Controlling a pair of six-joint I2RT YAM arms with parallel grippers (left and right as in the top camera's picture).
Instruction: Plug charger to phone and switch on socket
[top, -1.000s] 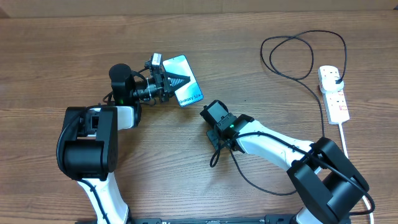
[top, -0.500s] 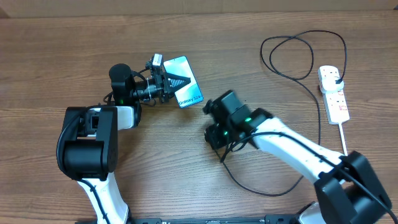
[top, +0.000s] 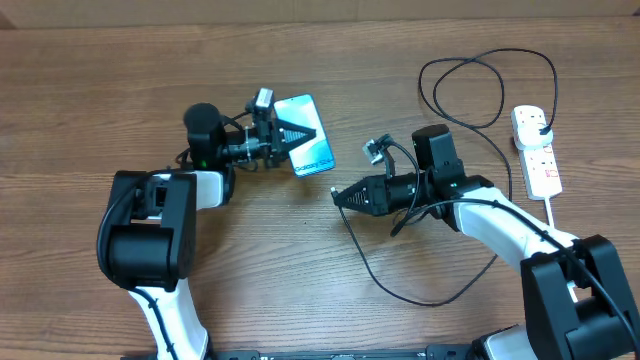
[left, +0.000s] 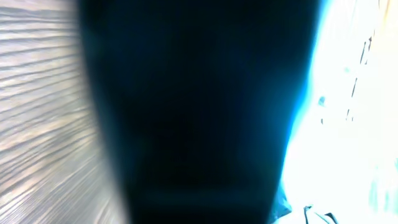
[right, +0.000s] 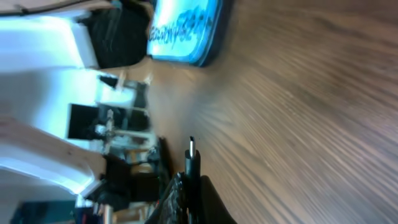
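Observation:
The phone (top: 306, 140), teal-screened with black edges, is held tilted above the table by my left gripper (top: 290, 137), which is shut on it. In the left wrist view the phone (left: 199, 106) fills the frame, dark and blurred. My right gripper (top: 343, 197) is shut on the charger's small plug tip (right: 191, 158), which points left toward the phone (right: 184, 31). The charger cable (top: 440, 280) trails from the gripper across the table and loops at the back right up to the socket (top: 536, 150), a white power strip where its black plug (top: 539, 125) sits.
The power strip's thick white cord (top: 553, 222) runs toward the front right. The cable loop (top: 470, 90) lies at the back right. The left arm's base (top: 224, 353) stands at the front left.
My right gripper rose and swung to point left at the phone, with the plug tip in it. My left gripper lifted and shifted the phone slightly right.

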